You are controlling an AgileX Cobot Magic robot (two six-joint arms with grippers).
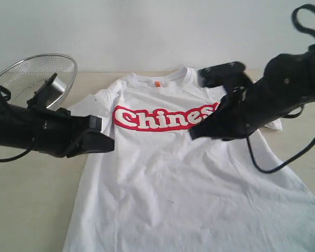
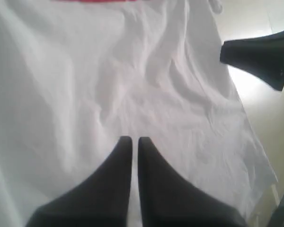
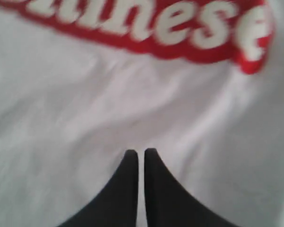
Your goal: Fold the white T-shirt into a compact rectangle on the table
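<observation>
1. Subject. The white T-shirt (image 1: 173, 173) lies spread on the table (image 1: 26, 199), chest side up, its red lettering (image 1: 163, 118) readable and the collar with its orange tag (image 1: 157, 83) at the far side. The cloth is lightly creased, and no fold is visible. A wire-mesh basket (image 1: 37, 73) stands at the far left, apart from the shirt.

2. Step in hand. Judged from the flat garment, folding has not begun. Both arms are at the approach stage before a first fold.

3. Left arm. It reaches in low from the left, nearly level with the tabletop. The left gripper (image 1: 107, 143) points at the shirt's side edge just below the sleeve. Its jaws are closed together, and no fabric is seen pinched between them.

4. Right arm. It slopes down from the right. The right gripper (image 1: 191, 135) is over the chest, near the end of the lettering. Its jaws are likewise closed and hold nothing. Neither tip touches the cloth.

5. Next move, as a judgement. Each claw must open, settle on an edge such as a shoulder, sleeve or hem, and close on the cloth. The lifts should be matched so that the panel turns over without dragging the rest.
</observation>
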